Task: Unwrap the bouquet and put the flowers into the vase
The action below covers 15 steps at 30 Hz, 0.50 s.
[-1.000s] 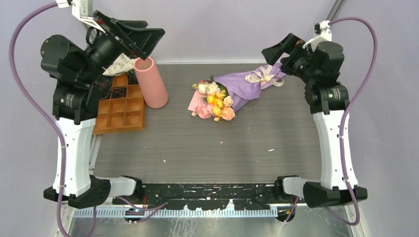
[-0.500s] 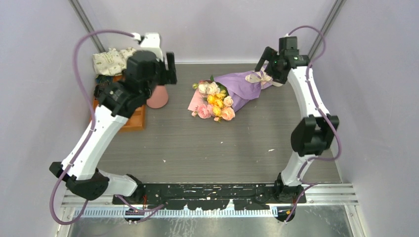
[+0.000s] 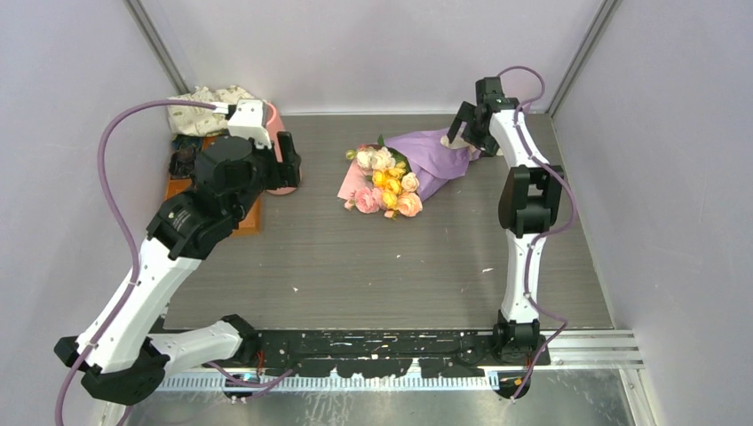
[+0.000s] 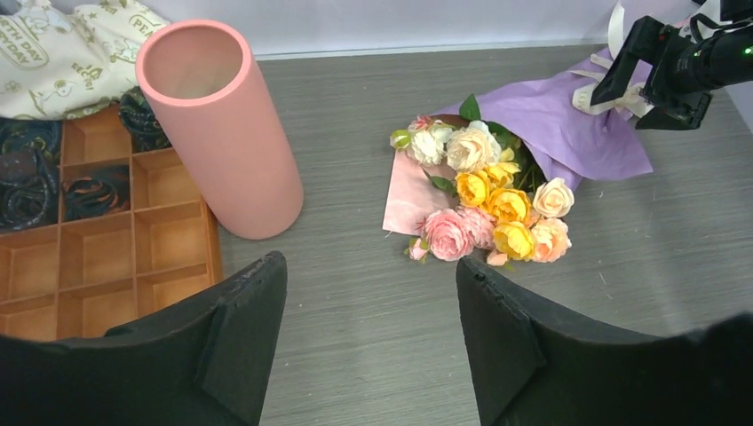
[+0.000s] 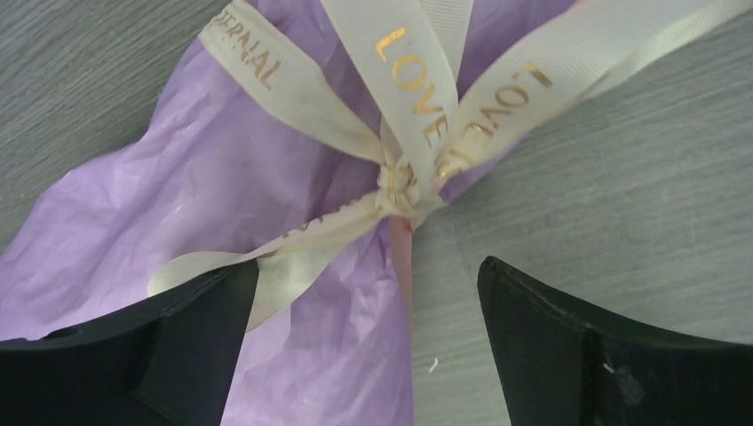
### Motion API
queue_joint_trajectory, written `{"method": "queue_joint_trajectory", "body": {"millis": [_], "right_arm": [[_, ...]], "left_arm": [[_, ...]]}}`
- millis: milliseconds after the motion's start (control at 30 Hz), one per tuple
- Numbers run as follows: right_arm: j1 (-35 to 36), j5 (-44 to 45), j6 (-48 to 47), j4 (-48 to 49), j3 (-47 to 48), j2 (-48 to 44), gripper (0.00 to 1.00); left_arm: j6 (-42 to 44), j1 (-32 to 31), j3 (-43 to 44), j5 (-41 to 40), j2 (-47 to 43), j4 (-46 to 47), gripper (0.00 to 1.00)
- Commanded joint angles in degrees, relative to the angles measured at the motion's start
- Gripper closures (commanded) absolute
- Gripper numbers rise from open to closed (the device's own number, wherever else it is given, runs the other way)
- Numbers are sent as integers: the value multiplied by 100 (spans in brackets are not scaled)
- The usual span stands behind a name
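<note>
The bouquet [image 3: 424,158] lies on its side toward the back of the grey counter [image 3: 355,266], slightly right of centre. The narrow end of its purple paper cone points toward the back right corner. The flowers [image 4: 488,200], roses in pink, yellow, peach and cream, spill from the wide mouth of the wrap toward the middle of the counter, with a flat pink sheet under them. A cream ribbon [image 5: 408,182] with gold lettering is tied in a bow around the narrow end.

The right end effector [image 5: 366,266] hangs directly over that knot. Its fingers are spread wide, one on either side of the bow, and they grip nothing. Whether the left finger touches the ribbon loop beneath it cannot be told.

The vase [image 4: 226,133], a salmon-pink cylinder, stands upright at the far left of the counter, well apart from the bouquet. It is just beside an orange compartment tray [image 4: 169,240] that has dark items in its back cells. A printed cloth [image 4: 62,58] lies behind the tray.

The left end effector [image 4: 368,266] is above the counter near the vase, with its jaws wide open and holding nothing. In the top view the left arm covers most of the vase.
</note>
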Motion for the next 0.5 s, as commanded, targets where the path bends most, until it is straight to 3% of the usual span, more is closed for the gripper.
{"method": "queue_joint_trajectory", "body": {"millis": [0,233,467], "right_arm": [[10,65,115,340,476,209,1],[95,-61,181,275,764,750,4],[435,-124,233,328,602,957,42]], "left_arm": [[17,-15,40,59,194,168,31],[8,-30,-49,97,383,172,33],[17,-27,-108,65,265,143,33]]}}
